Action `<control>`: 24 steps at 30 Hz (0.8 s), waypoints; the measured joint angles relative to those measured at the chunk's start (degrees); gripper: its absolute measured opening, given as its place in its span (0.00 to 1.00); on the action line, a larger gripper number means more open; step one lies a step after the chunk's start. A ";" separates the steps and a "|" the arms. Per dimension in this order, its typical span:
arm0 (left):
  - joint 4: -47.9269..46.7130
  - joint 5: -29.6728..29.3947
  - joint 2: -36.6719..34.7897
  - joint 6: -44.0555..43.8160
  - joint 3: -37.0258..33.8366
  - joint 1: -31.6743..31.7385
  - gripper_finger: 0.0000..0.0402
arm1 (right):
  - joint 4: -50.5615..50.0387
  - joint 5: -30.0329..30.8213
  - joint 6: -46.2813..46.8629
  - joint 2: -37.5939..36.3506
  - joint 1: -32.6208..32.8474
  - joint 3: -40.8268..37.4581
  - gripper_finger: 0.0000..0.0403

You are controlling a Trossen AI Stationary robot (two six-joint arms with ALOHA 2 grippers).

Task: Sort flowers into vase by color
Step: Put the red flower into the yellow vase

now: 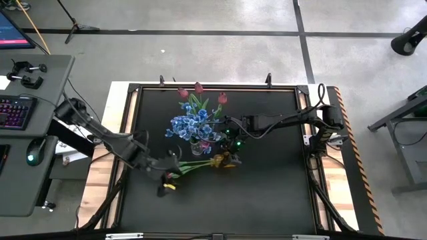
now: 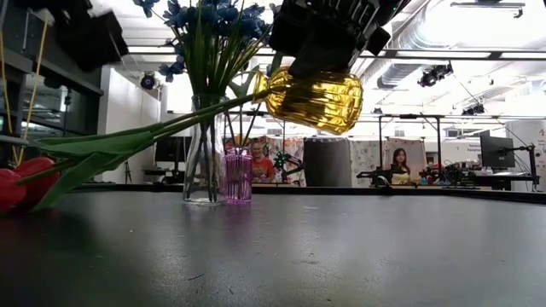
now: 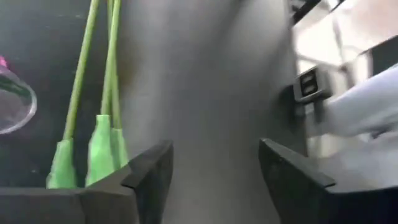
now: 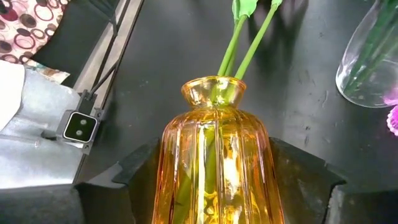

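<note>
Black tabletop [image 2: 341, 256] (workshop behind), right claw [image 4: 214, 177] grasping amber vase [image 4: 214, 155], left claw [image 3: 214, 180] released.

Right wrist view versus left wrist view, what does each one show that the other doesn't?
Only the right wrist view shows the amber vase gripped by the right gripper, stems entering its mouth. Only the left wrist view shows the left gripper open and empty beside green stems. Both show the dark table and part of a clear glass vase.
</note>
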 joint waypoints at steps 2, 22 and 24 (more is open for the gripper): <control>-0.62 -1.13 1.85 2.15 0.00 0.58 0.59 | 0.00 0.30 0.00 0.00 -0.07 -0.01 0.60; -5.04 -17.66 8.51 7.36 0.00 3.11 0.62 | 0.20 2.59 -0.10 0.00 -1.17 -0.01 0.60; -5.26 -17.61 8.30 6.89 0.00 3.11 0.62 | 0.18 2.55 -0.95 0.00 -1.17 -0.02 0.60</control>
